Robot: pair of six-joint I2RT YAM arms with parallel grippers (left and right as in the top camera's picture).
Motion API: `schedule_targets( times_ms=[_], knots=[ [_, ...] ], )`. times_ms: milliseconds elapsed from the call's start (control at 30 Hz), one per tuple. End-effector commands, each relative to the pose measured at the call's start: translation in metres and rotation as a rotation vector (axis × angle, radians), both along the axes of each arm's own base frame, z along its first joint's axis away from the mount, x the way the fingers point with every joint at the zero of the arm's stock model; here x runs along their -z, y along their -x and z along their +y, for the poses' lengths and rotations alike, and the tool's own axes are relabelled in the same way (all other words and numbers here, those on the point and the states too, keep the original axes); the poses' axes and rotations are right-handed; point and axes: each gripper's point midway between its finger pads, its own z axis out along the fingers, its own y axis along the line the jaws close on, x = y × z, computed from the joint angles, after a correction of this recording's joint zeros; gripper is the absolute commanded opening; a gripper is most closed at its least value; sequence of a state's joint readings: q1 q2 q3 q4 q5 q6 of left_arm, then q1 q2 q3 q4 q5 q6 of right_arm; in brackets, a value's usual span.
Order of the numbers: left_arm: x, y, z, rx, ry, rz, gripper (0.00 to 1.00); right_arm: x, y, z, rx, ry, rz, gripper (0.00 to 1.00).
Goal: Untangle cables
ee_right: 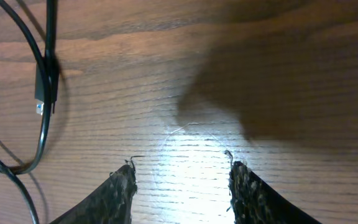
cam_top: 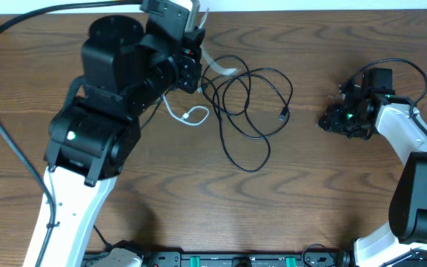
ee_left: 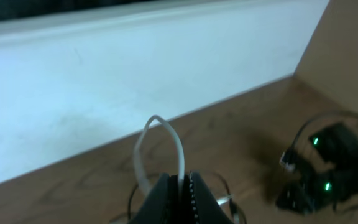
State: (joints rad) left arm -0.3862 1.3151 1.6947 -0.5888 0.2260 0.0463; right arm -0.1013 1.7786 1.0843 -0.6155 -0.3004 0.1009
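Left claw [ee_left: 183, 186] pinched on white cable [ee_left: 160, 134], loop sticking up.

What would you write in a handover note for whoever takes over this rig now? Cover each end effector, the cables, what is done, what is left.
Left end effector: shut on a loop of the white cable, raised above the table.
Right end effector: open, empty, low over bare wood beside the plug of the black cable.
Done: white cable gripped; its free end lies by the black loops.
Left: the cables appear to overlap; draw the white one clear, lay both apart.
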Motion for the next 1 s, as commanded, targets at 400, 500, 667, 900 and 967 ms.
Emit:
schedule_targets(
  times_ms=[400,500,667,900,967],
  knots=[
    [-0.104,0.019,-0.023,0.143,0.458,-0.136,0.07,-0.086,-0.012,0.049,-0.202,-0.251,-0.266,0.50],
    [-0.113,0.021,-0.023,0.144,0.565,-0.095,0.07,-0.129,-0.009,0.064,-0.280,-0.322,-0.397,0.54],
    [-0.121,0.023,-0.024,0.145,0.705,-0.015,0.07,-0.209,0.003,0.095,-0.443,-0.446,-0.650,0.59],
    [-0.148,0.029,-0.021,0.176,0.900,0.019,0.07,-0.274,0.017,0.152,-0.647,-0.592,-0.860,0.64],
    [-0.155,0.031,-0.020,0.189,0.950,0.026,0.07,-0.283,0.019,0.169,-0.694,-0.610,-0.898,0.64]
  ],
)
